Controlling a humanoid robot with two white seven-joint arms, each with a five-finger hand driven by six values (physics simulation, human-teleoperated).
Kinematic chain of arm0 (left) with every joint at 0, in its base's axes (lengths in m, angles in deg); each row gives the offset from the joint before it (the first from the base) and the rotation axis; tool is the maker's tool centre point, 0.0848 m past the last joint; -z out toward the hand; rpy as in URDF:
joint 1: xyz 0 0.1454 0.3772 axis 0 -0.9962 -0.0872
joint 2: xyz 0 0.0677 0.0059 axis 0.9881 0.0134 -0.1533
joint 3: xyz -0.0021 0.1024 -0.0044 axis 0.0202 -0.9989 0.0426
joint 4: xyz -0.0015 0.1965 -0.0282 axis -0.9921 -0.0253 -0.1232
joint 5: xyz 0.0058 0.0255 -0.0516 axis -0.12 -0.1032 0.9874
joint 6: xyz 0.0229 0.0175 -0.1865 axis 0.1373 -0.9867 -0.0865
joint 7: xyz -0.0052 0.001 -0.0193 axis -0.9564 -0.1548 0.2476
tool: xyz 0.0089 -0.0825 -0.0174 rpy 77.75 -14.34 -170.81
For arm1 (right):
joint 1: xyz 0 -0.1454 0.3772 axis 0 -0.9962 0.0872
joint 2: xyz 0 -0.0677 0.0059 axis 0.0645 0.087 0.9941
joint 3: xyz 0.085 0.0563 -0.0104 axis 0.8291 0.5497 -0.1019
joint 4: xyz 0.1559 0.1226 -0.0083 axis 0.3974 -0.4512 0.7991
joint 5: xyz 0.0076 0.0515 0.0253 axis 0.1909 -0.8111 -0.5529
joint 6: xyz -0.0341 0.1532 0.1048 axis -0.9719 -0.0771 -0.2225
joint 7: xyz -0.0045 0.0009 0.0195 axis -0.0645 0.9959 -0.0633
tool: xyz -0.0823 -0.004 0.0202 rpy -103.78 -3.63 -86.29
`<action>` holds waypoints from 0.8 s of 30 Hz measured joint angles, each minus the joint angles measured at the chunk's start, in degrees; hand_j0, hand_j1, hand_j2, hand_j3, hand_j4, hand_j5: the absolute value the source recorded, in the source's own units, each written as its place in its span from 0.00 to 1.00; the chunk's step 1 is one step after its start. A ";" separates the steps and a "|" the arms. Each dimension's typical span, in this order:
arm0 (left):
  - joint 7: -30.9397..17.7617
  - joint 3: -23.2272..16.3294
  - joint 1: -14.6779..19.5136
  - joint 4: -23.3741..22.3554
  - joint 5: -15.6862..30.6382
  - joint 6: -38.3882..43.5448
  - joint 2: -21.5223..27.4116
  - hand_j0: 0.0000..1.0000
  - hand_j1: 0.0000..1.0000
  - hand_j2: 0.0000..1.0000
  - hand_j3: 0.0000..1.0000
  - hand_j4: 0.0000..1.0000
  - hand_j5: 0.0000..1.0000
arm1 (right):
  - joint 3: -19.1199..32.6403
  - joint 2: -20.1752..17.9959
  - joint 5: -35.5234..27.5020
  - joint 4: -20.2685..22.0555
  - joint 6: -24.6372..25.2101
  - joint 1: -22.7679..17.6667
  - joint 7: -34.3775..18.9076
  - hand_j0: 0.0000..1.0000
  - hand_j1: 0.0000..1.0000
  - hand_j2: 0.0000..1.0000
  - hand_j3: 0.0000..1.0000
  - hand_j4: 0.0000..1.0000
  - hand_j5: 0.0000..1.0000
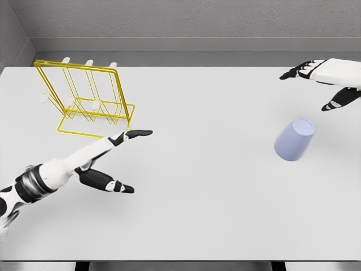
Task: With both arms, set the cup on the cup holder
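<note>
A pale lavender cup [294, 139] stands upside down on the white table [214, 192] at the right, its base pointing up. A yellow wire cup holder [84, 99] with white-tipped pegs stands at the back left. My left hand [121, 161] reaches in from the lower left, fingers spread and holding nothing, just in front of the holder's base. My right hand [318, 84] hovers at the upper right, above and behind the cup, fingers spread, not touching it.
A grey wall runs behind the table's far edge. The table's front edge lies along the bottom of the view.
</note>
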 measured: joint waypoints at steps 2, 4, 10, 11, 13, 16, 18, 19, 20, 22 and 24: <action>-0.12 -1.93 -0.09 0.84 0.09 -0.02 -1.00 1.00 1.00 1.00 1.00 1.00 1.00 | -0.08 -0.01 -0.03 0.20 0.00 -0.26 0.01 1.00 1.00 1.00 1.00 1.00 1.00; -0.43 -2.96 0.09 1.11 0.08 -0.02 -3.37 1.00 1.00 1.00 1.00 1.00 1.00 | -0.64 -0.01 -0.10 0.22 0.01 -0.26 0.04 1.00 1.00 1.00 1.00 1.00 1.00; -1.20 -3.95 3.95 -1.97 1.11 3.58 -9.78 1.00 1.00 1.00 1.00 1.00 1.00 | -2.26 -0.98 -0.18 -1.57 0.00 -1.14 2.94 1.00 1.00 1.00 1.00 1.00 1.00; -1.15 -4.00 4.13 -2.92 1.84 5.35 -10.65 1.00 1.00 1.00 1.00 1.00 1.00 | -2.35 -1.17 -0.15 -1.79 0.00 -1.23 3.06 1.00 1.00 1.00 1.00 1.00 1.00; -1.04 -4.10 5.53 -5.20 2.94 7.89 -12.20 1.00 1.00 1.00 1.00 1.00 1.00 | -2.51 -1.81 -0.04 -2.01 0.00 -1.76 3.09 1.00 1.00 1.00 1.00 1.00 1.00; -1.12 -4.48 6.77 -9.34 3.28 10.29 -13.98 1.00 1.00 1.00 1.00 1.00 1.00 | -2.62 -2.74 0.13 -1.91 0.00 -2.20 2.98 1.00 1.00 1.00 1.00 1.00 1.00; -1.07 -5.62 7.38 -11.39 2.49 11.93 -14.50 1.00 1.00 1.00 1.00 1.00 1.00 | -2.64 -3.12 0.16 -1.49 0.01 -2.20 2.54 1.00 1.00 1.00 1.00 1.00 1.00; -1.04 -5.97 7.47 -12.01 1.44 12.88 -14.66 1.00 1.00 1.00 1.00 1.00 1.00 | -2.63 -3.29 0.17 -1.19 0.01 -2.20 2.18 1.00 1.00 1.00 1.00 1.00 1.00; -1.03 -6.20 7.47 -12.46 0.47 13.96 -14.74 1.00 1.00 1.00 1.00 1.00 1.00 | -2.62 -3.44 0.15 -0.96 0.01 -2.20 1.90 1.00 1.00 1.00 1.00 1.00 1.00; -1.01 -6.48 7.56 -12.94 -1.28 16.13 -14.72 1.00 1.00 1.00 1.00 1.00 1.00 | -2.61 -3.76 0.15 -0.39 0.00 -2.55 1.55 1.00 1.00 1.00 1.00 1.00 1.00; -1.11 -6.38 7.65 -12.98 -2.91 17.31 -14.52 1.00 1.00 1.00 1.00 1.00 1.00 | -2.61 -3.95 0.11 0.37 0.00 -3.52 1.37 1.00 1.00 1.00 1.00 1.00 1.00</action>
